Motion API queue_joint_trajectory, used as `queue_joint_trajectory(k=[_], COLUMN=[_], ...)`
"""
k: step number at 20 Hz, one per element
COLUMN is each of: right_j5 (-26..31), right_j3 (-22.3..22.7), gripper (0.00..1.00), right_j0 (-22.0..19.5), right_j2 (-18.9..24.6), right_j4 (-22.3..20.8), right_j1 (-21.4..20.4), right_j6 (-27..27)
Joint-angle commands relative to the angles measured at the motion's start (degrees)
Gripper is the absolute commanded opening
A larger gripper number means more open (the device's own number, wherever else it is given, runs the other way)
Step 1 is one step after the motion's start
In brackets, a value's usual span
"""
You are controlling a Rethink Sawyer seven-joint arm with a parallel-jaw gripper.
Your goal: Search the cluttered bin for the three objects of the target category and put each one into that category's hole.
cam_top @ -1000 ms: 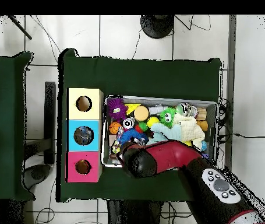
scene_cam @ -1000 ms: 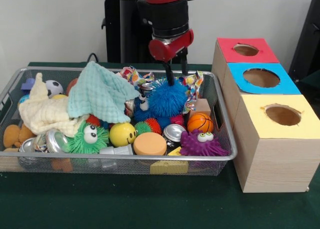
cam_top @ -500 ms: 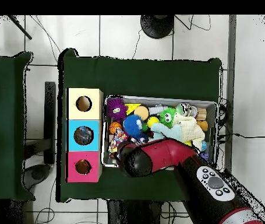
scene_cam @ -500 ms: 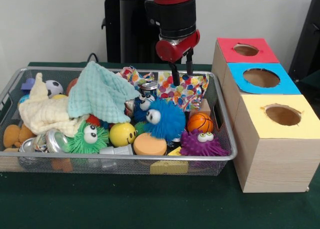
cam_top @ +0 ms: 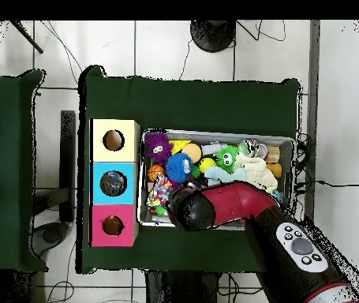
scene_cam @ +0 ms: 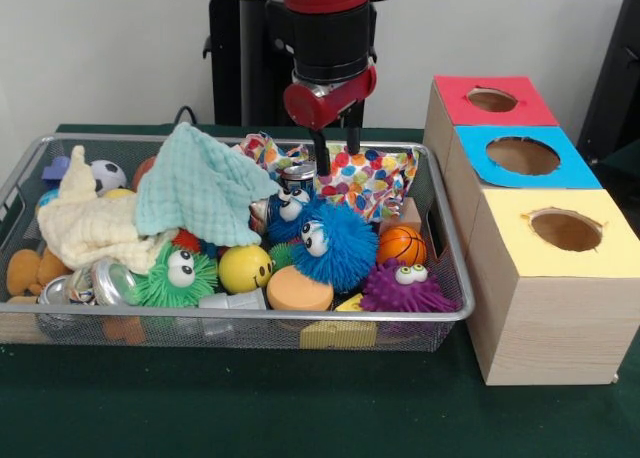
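My gripper [scene_cam: 337, 146] hangs open and empty above the back of the wire bin [scene_cam: 60, 143], over a spotted cloth [scene_cam: 372, 178] and a can [scene_cam: 297, 172]. Below it and nearer the front lies a blue fuzzy toy [scene_cam: 335, 240] with googly eyes. A purple fuzzy toy [scene_cam: 405, 288] sits at the front right and a green one [scene_cam: 178, 273] at the front left. Three hole boxes stand to the right: red [scene_cam: 495, 100], blue [scene_cam: 522, 156], yellow [scene_cam: 565, 228]. In the overhead view my arm [cam_top: 218, 207] hides the gripper; the blue toy [cam_top: 180, 166] shows beside it.
A mint cloth [scene_cam: 200, 188] and a cream cloth [scene_cam: 85, 223] cover the bin's left half. Packed around the toys are a basketball [scene_cam: 400, 244], a smiley ball [scene_cam: 245, 268], an orange disc [scene_cam: 299, 287], cans and a soccer ball [scene_cam: 106, 173].
A second ago my fingers were down on the blue fuzzy toy at the back. The toy has rolled forward and settled; my gripper stayed empty and shifted slightly left.
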Motion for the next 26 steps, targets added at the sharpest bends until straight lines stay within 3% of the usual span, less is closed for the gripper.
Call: queue_joint_trajectory(k=[1,10,26], right_j5=[9.1,12.6,12.4], right_j3=[-7.0,-11.0,-15.0], gripper=[1.0,1.0,1.0], right_j0=[-3.9,-7.3,-9.6], right_j2=[-0.7,0.9,2.3], right_j4=[-4.0,-7.6,-12.6], right_j1=[0.3,1.7,5.5], right_j6=[-7.6,-13.5,-13.8])
